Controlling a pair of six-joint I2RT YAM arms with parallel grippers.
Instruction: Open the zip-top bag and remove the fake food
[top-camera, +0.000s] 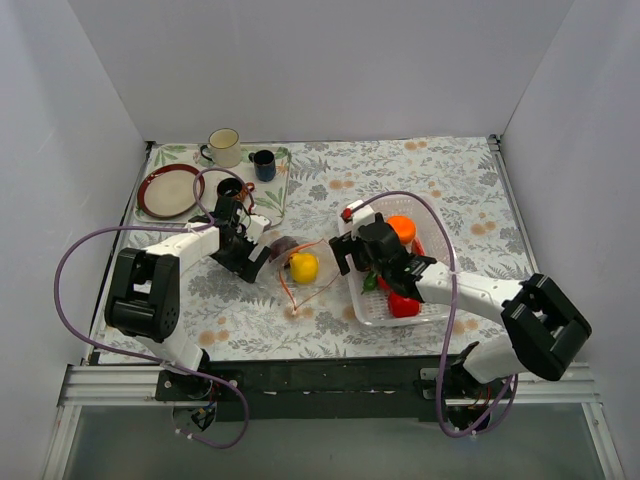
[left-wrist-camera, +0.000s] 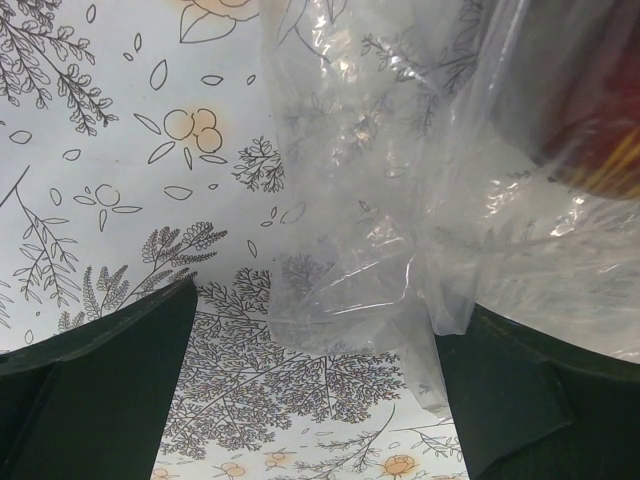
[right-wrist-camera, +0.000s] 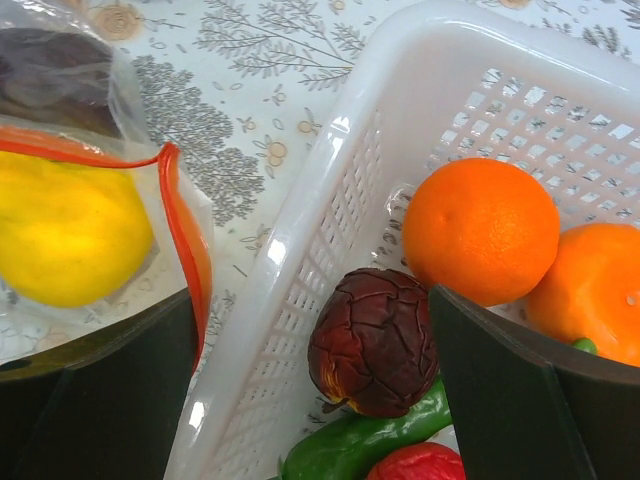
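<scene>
The zip-top bag (top-camera: 283, 272) lies at mid-table, its orange-red zip strip (top-camera: 288, 290) hanging open toward the front. A yellow fruit (top-camera: 303, 267) and a dark piece (top-camera: 283, 245) sit inside it. My left gripper (top-camera: 257, 257) is open at the bag's closed left end. In the left wrist view the crinkly plastic (left-wrist-camera: 400, 180) lies between the fingers (left-wrist-camera: 330, 300). My right gripper (top-camera: 352, 262) is open and empty, straddling the left wall of the white basket (right-wrist-camera: 330, 230). Below it lie a dark red fruit (right-wrist-camera: 375, 340), two oranges (right-wrist-camera: 480, 230), a green piece (right-wrist-camera: 350, 450) and a red piece (right-wrist-camera: 420, 465).
The white basket (top-camera: 400, 322) sits right of centre. At the back left are a red-rimmed plate (top-camera: 170, 190), a cream mug (top-camera: 224, 147), a dark blue mug (top-camera: 264, 164) and a dark mug (top-camera: 229, 188). White walls close in the table on three sides.
</scene>
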